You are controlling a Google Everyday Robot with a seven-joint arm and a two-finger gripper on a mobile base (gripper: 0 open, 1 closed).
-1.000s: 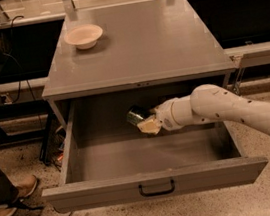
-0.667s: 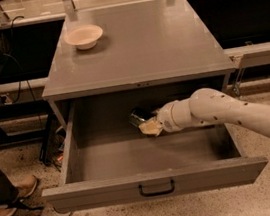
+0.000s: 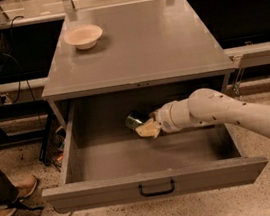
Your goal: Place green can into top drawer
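The top drawer [image 3: 156, 181] of the grey cabinet stands pulled out, with a small black handle on its front panel. My white arm reaches in from the right. My gripper [image 3: 145, 126] is inside the drawer, near its back middle, opening to let go of the green can [image 3: 133, 121]. The can lies tilted by the fingers, its silver end facing left, just above or on the drawer floor; I cannot tell which. Part of the can is hidden by the beige fingertips [image 3: 148, 128].
A beige bowl [image 3: 83, 36] sits on the cabinet top [image 3: 165, 39] at the back left. A person's leg and shoe [image 3: 9, 197] stand on the floor at the left. Dark shelving and rails run behind the cabinet.
The gripper has started to open and let go of the can. The drawer and bowl have not moved.
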